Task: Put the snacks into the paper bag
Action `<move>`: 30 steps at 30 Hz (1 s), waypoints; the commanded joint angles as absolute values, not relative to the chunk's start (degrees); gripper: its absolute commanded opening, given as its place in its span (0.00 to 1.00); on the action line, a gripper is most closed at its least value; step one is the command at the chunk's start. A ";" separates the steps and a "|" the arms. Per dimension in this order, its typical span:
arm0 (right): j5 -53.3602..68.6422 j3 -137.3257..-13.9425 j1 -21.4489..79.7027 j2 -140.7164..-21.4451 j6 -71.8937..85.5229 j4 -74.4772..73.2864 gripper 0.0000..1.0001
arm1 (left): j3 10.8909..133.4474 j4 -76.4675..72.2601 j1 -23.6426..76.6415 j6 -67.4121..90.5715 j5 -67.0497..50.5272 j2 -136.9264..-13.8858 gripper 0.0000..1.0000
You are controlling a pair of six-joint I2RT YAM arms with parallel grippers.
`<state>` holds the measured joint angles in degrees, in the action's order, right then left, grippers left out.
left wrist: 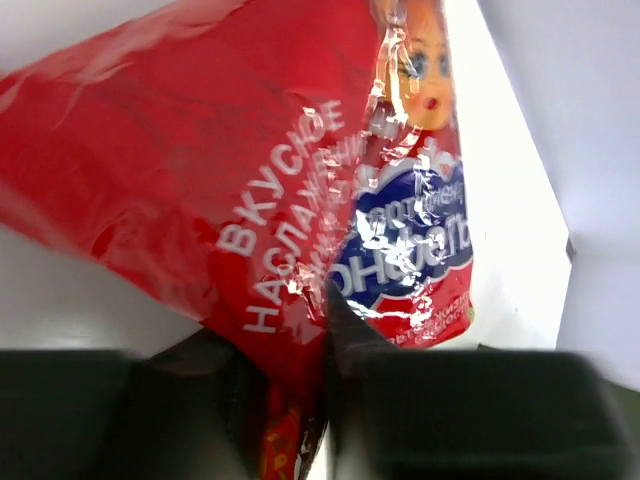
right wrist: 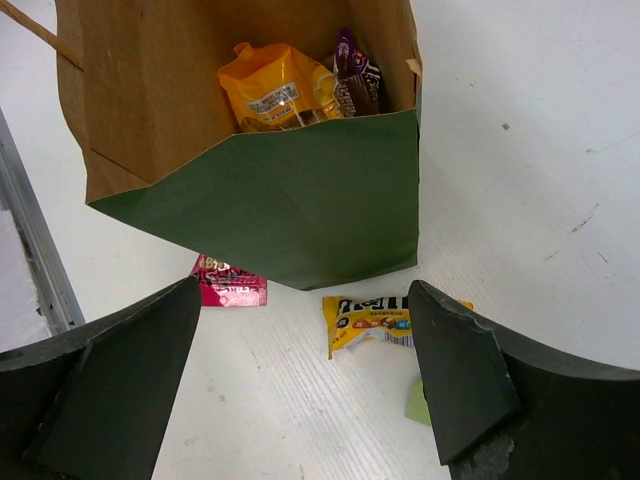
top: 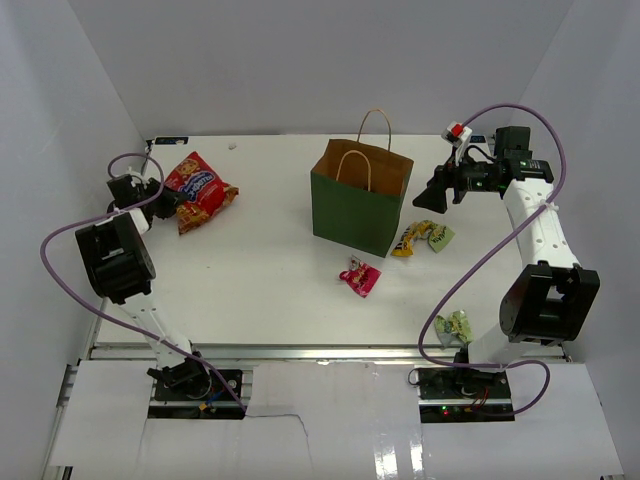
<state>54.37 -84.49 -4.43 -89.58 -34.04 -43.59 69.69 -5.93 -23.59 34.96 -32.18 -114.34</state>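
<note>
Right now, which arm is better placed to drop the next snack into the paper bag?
Left. Its pincer already pinches the red chip bag between its fingers. The right pincer hangs open and empty near the paper bag, holding no snack.

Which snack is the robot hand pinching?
The big red chip bag with the blue logo, over on the left. The left hand has its edge between the fingers; the pink packet and yellow packet lie untouched.
</note>
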 commanded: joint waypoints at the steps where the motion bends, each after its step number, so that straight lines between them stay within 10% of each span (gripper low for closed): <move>1: 55.63 -84.99 -4.66 -89.56 -35.07 -44.74 0.90 | 69.78 -9.67 -24.26 36.38 -34.89 -114.00 0.26; 8: 56.07 -83.32 -4.66 -88.95 -35.42 -44.82 0.89 | 72.24 -10.64 -24.17 35.78 -36.39 -107.50 0.00; 30: 58.27 -84.46 -4.57 -88.24 -36.83 -44.82 0.89 | 93.60 11.33 -1.08 -2.94 -19.35 -86.31 0.00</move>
<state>56.36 -83.42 -4.45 -89.58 -35.86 -44.03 88.68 12.62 -4.73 9.06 -22.96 -92.23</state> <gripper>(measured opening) 0.892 0.021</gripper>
